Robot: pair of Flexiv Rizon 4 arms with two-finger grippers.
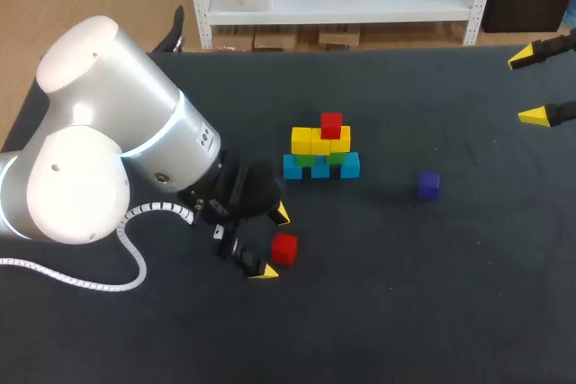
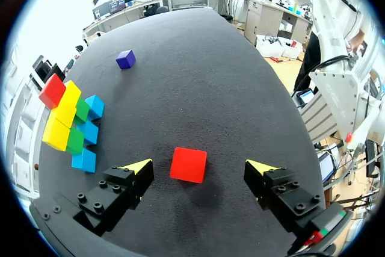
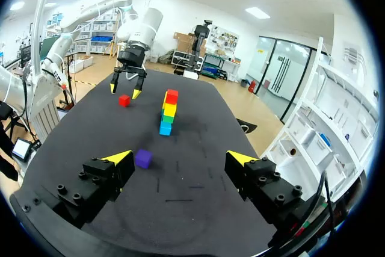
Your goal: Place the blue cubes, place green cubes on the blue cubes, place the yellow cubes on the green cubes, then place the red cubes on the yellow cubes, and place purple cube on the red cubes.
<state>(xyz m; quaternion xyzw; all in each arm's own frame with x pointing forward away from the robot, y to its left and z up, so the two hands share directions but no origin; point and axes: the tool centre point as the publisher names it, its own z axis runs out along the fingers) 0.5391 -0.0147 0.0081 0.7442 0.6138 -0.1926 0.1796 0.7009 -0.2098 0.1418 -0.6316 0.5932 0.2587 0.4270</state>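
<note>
A stack (image 1: 321, 152) stands mid-table: blue cubes at the base, green ones on them, yellow cubes above, one red cube (image 1: 331, 124) on top. A loose red cube (image 1: 284, 248) lies on the mat between the open fingers of my left gripper (image 1: 274, 242); in the left wrist view the loose red cube (image 2: 188, 165) sits between the yellow tips of that gripper (image 2: 199, 167), touching neither. The purple cube (image 1: 428, 185) rests alone to the right of the stack. My right gripper (image 1: 531, 87) hangs open at the far right, well away from the purple cube (image 3: 143, 158).
The dark mat (image 1: 432, 294) covers the whole table. My left arm's white body (image 1: 99, 141) and its cable (image 1: 126, 258) fill the left side. A white shelf unit stands past the table's far edge.
</note>
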